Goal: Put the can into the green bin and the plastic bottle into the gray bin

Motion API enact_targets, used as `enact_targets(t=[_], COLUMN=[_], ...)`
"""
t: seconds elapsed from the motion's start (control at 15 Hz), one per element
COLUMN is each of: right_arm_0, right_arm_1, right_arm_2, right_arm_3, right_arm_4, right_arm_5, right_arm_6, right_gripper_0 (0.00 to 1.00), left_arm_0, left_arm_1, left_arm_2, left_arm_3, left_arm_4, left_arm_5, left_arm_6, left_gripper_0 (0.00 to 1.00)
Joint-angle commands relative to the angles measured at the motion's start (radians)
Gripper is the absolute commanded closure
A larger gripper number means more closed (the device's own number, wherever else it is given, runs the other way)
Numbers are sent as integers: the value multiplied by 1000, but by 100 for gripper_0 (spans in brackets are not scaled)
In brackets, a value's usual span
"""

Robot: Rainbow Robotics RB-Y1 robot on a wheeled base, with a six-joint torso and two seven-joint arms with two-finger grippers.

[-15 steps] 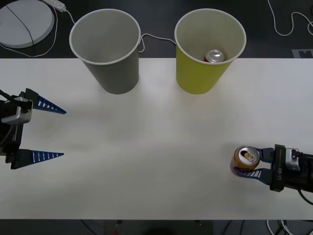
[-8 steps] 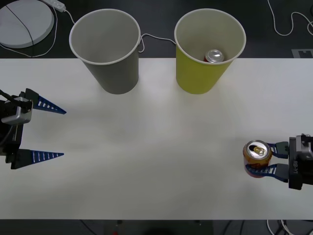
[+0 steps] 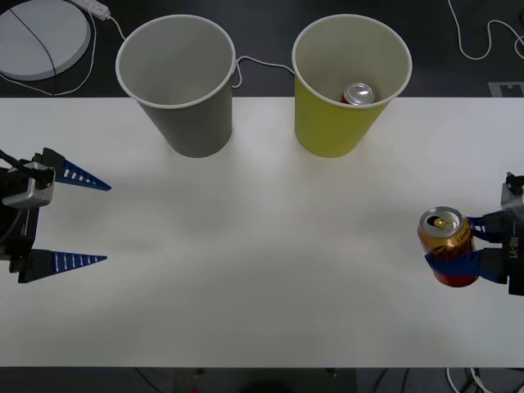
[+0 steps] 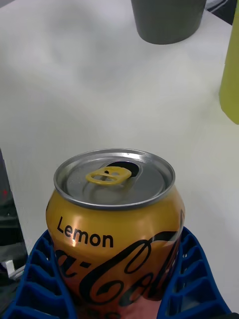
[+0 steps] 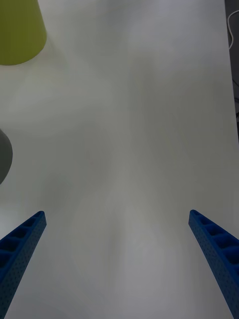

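Note:
The can (image 3: 447,245), red with a gold-orange upper band and silver top, is upright in my right gripper (image 3: 449,244), which is shut on it near the table's right edge. In the right wrist view the can (image 4: 117,234) reads "Lemon", with a blue finger (image 4: 42,279) on each side. The green bin (image 3: 340,123) stands at the back right, and the gray bin (image 3: 192,123) is at the back left with nothing showing inside. My left gripper (image 3: 102,223) is open over the table's left side, holding nothing. The plastic bottle is out of view.
A silver-topped can (image 3: 359,93) lies inside the green bin. Behind the table at the far left is a white round disc (image 3: 37,37) with cables. The right wrist view shows the gray bin (image 4: 169,20) and green bin (image 4: 231,75) ahead of the can.
My right gripper has carried the can rightward toward the table's edge and raised it. The left arm has not moved.

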Motion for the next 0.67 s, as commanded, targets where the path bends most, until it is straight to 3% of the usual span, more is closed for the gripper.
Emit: enact_targets(t=[0.07, 0.27, 0.67], right_arm_0=[-3, -18, -176], right_arm_1=[-78, -161, -401], right_arm_2=[-5, -8, 46], right_arm_3=[-100, -162, -179], right_arm_4=[3, -6, -40], right_arm_5=[0, 0, -3], right_arm_6=[-211, -409, -745], right_gripper_0=[100, 100, 100], left_arm_0=[0, 0, 0], left_arm_1=[0, 0, 0], left_arm_2=[0, 0, 0], left_arm_3=[0, 0, 0], left_arm_4=[0, 0, 0], left_arm_5=[0, 0, 0], left_arm_6=[0, 0, 0], left_gripper_0=[0, 0, 0])
